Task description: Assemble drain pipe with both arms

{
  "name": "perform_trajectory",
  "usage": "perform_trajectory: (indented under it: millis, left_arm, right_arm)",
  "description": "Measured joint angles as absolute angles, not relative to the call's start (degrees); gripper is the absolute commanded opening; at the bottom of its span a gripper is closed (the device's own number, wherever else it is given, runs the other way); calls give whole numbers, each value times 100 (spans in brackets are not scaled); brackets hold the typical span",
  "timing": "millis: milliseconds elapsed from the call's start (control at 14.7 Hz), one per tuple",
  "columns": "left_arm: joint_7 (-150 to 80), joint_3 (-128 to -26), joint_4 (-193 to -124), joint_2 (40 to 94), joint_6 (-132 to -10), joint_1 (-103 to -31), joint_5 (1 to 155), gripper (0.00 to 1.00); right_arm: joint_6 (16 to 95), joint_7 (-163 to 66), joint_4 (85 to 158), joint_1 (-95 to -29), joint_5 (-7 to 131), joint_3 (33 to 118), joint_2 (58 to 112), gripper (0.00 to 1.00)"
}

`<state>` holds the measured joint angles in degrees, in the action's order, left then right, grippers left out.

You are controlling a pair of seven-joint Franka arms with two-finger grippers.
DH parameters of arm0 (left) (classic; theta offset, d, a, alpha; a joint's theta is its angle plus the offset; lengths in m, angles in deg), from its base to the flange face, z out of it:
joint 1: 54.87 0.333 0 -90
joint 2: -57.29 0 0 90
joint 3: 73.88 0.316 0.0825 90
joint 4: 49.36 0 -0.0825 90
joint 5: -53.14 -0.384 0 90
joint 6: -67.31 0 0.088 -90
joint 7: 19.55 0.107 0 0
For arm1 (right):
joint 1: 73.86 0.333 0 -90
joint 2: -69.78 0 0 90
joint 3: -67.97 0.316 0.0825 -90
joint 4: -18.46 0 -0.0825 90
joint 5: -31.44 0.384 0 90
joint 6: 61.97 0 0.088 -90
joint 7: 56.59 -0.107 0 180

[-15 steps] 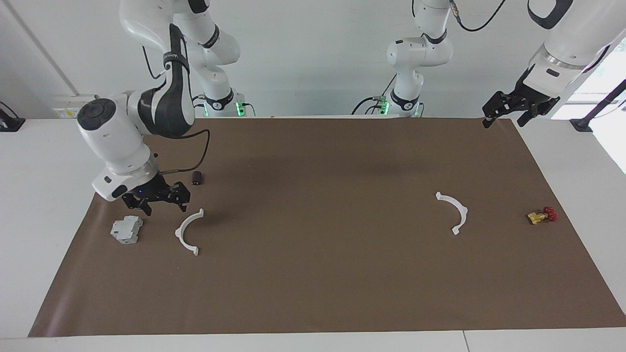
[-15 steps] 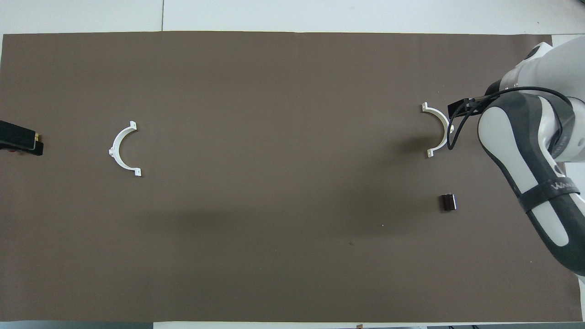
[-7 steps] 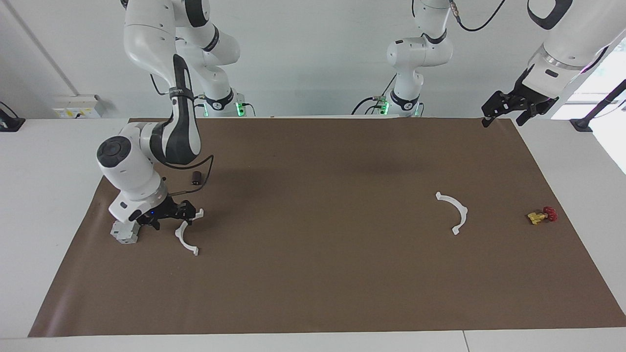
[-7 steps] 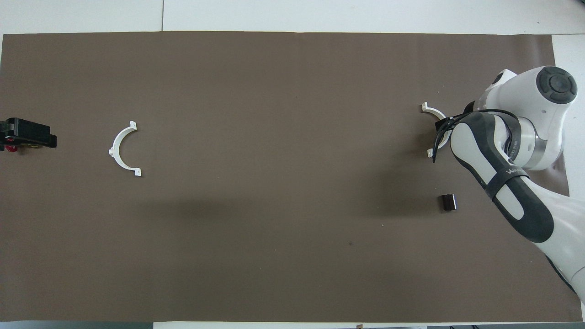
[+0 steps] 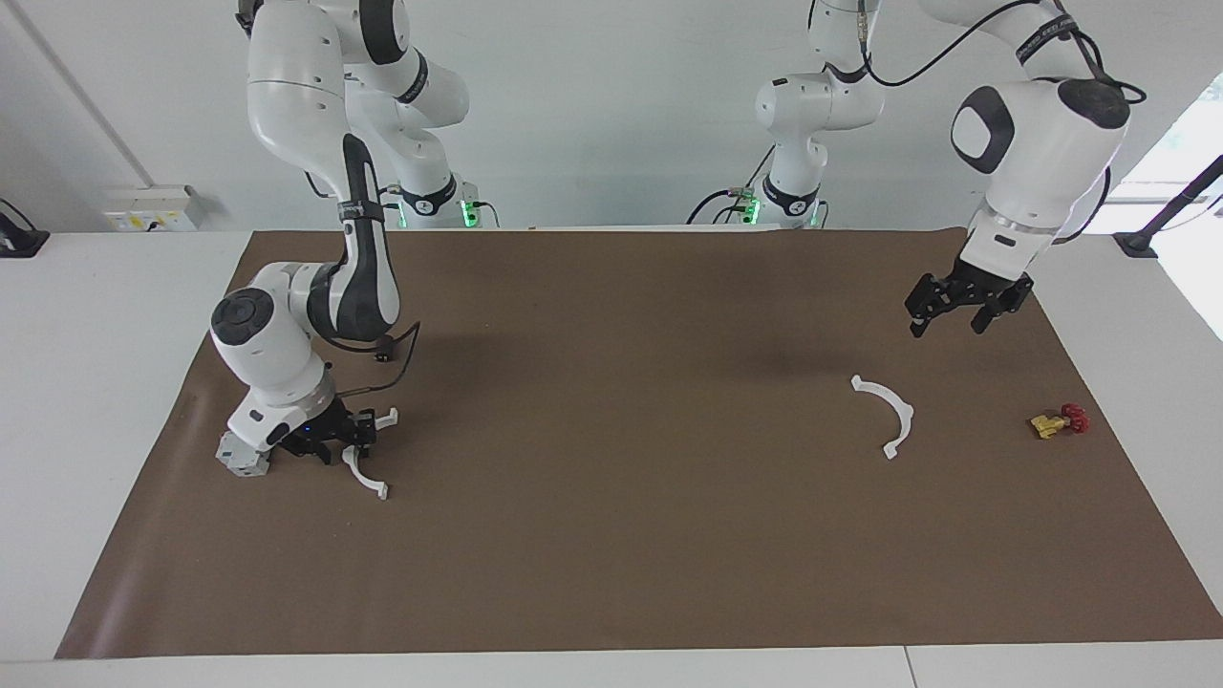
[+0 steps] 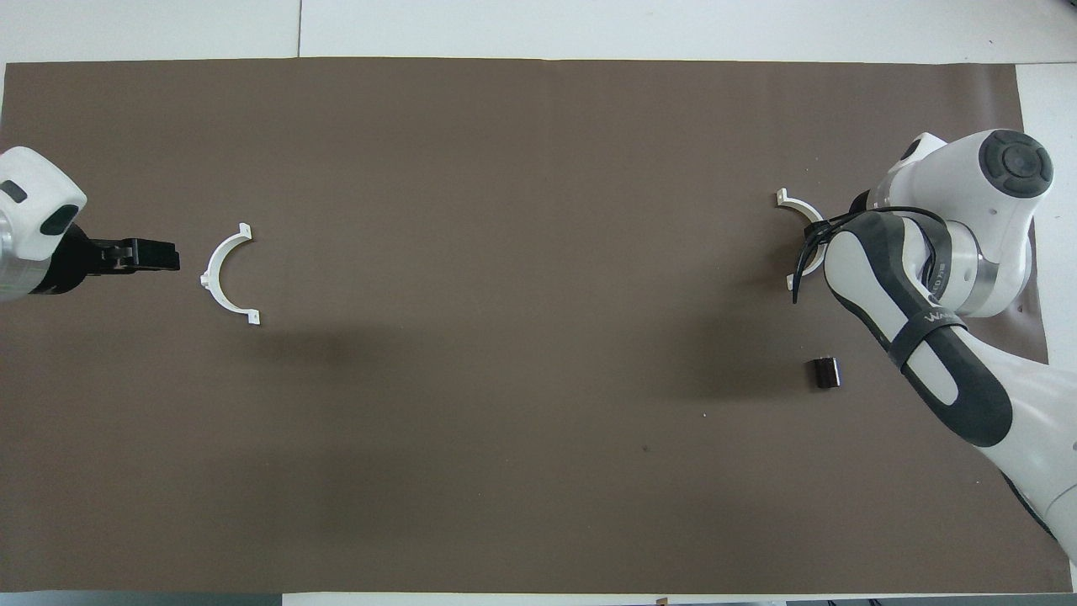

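Observation:
Two white half-ring arcs of the drain pipe lie apart on the brown mat (image 5: 611,535). One arc (image 5: 368,476) lies toward the right arm's end; in the overhead view only its two ends show beside the arm. My right gripper (image 5: 346,444) is down at this arc, open, its fingers either side of the arc's middle. The other arc (image 5: 896,413) lies toward the left arm's end and shows whole in the overhead view (image 6: 220,273). My left gripper (image 5: 965,311) is open and empty in the air, beside this arc in the overhead view (image 6: 156,255).
A grey boxy block (image 5: 239,461) sits beside the right gripper, partly under the wrist. A small dark part (image 5: 385,352) lies nearer to the robots than that arc. A yellow-and-red valve (image 5: 1059,420) lies near the mat's edge at the left arm's end.
My right gripper has come down from above the mat onto its arc. My left gripper has come lower in the air, close to the other arc.

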<state>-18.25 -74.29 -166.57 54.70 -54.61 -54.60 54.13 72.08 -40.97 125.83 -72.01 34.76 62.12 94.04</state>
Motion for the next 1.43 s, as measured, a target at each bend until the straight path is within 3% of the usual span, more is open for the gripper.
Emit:
perform_trajectory:
  millis: [273, 614, 750, 886, 955, 1023, 1159, 1432]
  left_arm:
    - [-1824, -7415, -16888, 6098, -6247, -5449, 5413, 100]
    - [-1825, -7405, -17016, 6701, -7072, -5392, 5413, 94]
    - [-1825, -7398, -17053, 6834, -7159, -5316, 5413, 91]
    - [-1821, -7397, -17119, 6907, -7213, -5287, 5413, 91]
    - [-1821, -7398, -17154, 6930, -7262, -5287, 5413, 87]
    - [-1821, -7398, -17186, 6943, -7281, -5287, 5413, 76]
    - [-1821, -7398, -17238, 6944, -7309, -5288, 5413, 68]
    - [-1818, -7409, -17281, 6963, -7449, -5302, 5413, 66]
  right_arm:
    - [7289, -4097, 12613, -7191, 3476, 6217, 9404, 2]
    - [7283, -4103, 12597, -7147, 3484, 6222, 9399, 0]
    - [6902, -4325, 12341, -7021, 3495, 6227, 9388, 0]
    - [6021, -5154, 11695, -6634, 3496, 6240, 9376, 0]
    - [5737, -5634, 11424, -6342, 3496, 6247, 9375, 0]
    - [5613, -6137, 11264, -6018, 3494, 6252, 9375, 0]
    - [5608, -6927, 11192, -5466, 3491, 6258, 9384, 0]
    - [5970, -7481, 11304, -4925, 3494, 6261, 9525, 0]
